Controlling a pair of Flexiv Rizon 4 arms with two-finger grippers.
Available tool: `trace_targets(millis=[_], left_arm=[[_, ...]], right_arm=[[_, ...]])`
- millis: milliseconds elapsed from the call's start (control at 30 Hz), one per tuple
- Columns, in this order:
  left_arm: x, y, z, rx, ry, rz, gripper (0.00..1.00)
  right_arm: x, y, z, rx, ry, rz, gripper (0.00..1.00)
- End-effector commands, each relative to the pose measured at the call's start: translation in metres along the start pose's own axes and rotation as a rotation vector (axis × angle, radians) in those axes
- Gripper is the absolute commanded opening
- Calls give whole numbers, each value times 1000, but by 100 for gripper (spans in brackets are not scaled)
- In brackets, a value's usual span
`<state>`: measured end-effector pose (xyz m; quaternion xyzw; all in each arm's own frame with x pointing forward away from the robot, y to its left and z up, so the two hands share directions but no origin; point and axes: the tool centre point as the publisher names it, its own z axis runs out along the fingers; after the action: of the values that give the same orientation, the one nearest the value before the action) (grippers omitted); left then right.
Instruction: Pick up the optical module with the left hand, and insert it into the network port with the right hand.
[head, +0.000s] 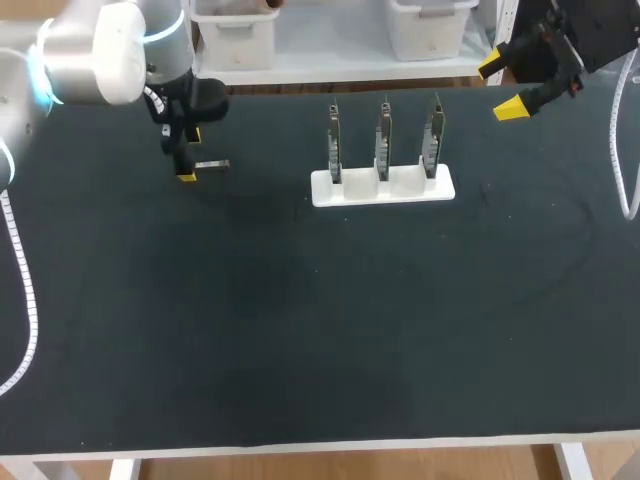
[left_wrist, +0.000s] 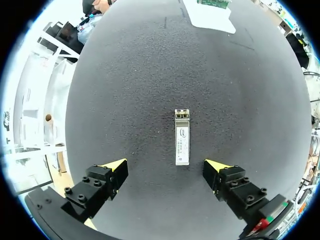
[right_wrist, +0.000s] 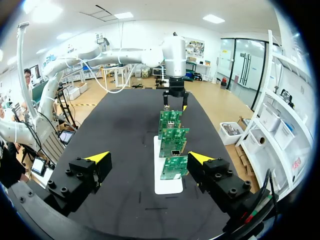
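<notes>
**Optical module on table, both grippers empty**

Head: L gripper (head: 190, 157) upper left, optical module (head: 213, 164) just beside it on the table (head: 300, 330). R gripper (head: 501, 87) upper right, fingers apart. Board holder (head: 383, 187) top centre.
L wrist: fingers spread, module lies flat ahead, untouched.
R wrist: board holder ahead.

The table (head: 300, 330) count is 1. On it lies 1 optical module (head: 212, 164) at the upper left of the frame. At the upper middle stands 1 white holder (head: 383, 187) carrying 3 green circuit boards (head: 384, 140), 1 per slot. There are 2 arms: 1 left arm (head: 100, 45) at the upper left and 1 right arm (head: 600, 30) at the upper right. There are 2 grippers: 1 left gripper (head: 190, 155) and 1 right gripper (head: 500, 87). Each has 2 fingers, giving 4 yellow fingertips (head: 512, 108) in total.
</notes>
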<state>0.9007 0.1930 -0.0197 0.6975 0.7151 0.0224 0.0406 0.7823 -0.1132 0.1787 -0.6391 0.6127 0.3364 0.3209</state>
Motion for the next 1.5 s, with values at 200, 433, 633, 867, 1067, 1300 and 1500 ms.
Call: trace_targets(millis=[200, 433, 633, 867, 1067, 1300, 1500], left_arm=[[-4, 5, 8, 656, -5, -11, 100], [-9, 9, 12, 657, -10, -7, 100], [-11, 10, 13, 660, -8, -3, 100], [-12, 11, 11, 667, 3, 11, 100], [-12, 11, 11, 667, 3, 11, 100], [-12, 11, 11, 667, 3, 11, 100], [-12, 11, 11, 667, 3, 11, 100]], right_arm=[[0, 0, 0, 0, 0, -1, 100], [0, 0, 0, 0, 0, -1, 100], [0, 0, 0, 0, 0, -1, 100], [0, 0, 0, 0, 0, -1, 100], [0, 0, 0, 0, 0, -1, 100], [0, 0, 0, 0, 0, -1, 100], [0, 0, 0, 0, 0, -1, 100]])
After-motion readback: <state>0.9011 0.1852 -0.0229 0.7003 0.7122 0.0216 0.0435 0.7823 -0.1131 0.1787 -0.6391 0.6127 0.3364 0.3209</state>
